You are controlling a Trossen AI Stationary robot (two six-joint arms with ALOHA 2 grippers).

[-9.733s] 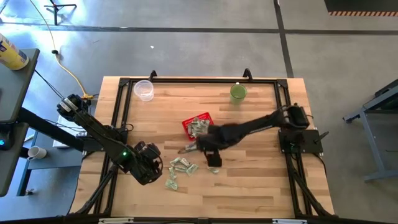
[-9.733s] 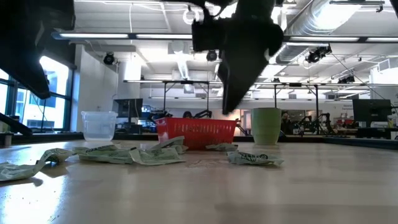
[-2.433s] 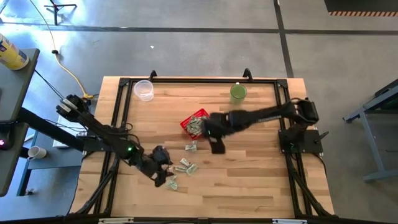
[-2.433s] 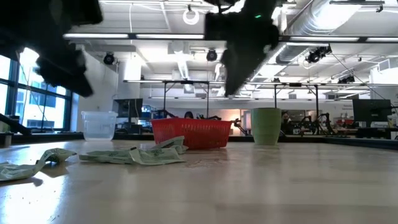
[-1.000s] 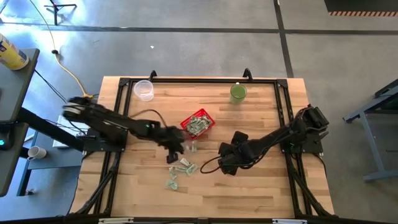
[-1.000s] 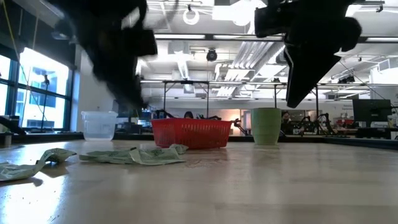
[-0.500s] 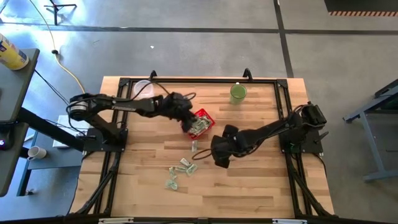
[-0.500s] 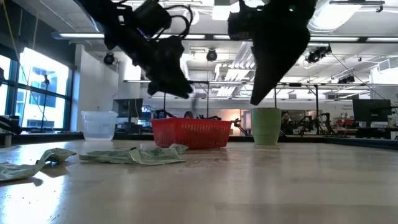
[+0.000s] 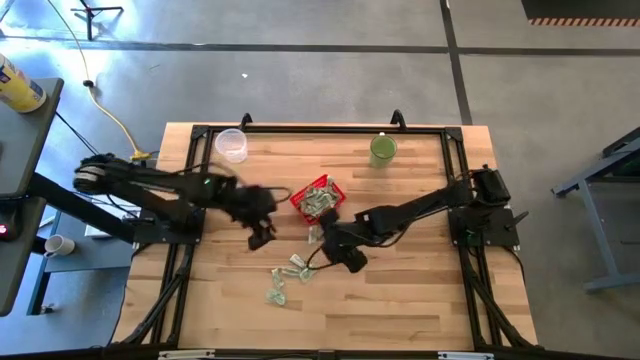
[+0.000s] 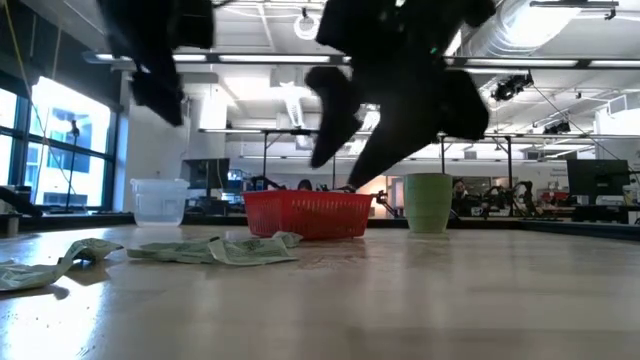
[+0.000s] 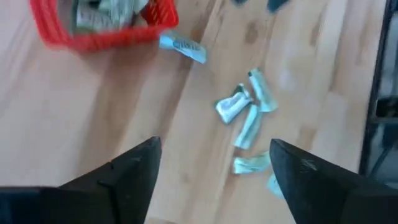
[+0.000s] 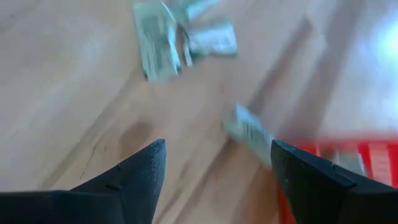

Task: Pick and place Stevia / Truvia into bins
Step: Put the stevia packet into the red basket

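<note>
Wooden table [image 9: 400,290]: basket [image 9: 318,198] part-filled, loose sachets [image 9: 292,268] scattered in front of it. Left pincer [image 9: 262,232] is held wide open and right pincer part open, both empty. Risk: collision over the shared sachets.

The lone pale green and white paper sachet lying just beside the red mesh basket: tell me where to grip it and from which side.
The pale green and white paper sachet lies flat on the wooden table, apart from the red mesh basket. Probably best to come straight down from above and pinch across its narrow width near the middle. The right end effector, open, is nearest it.
</note>
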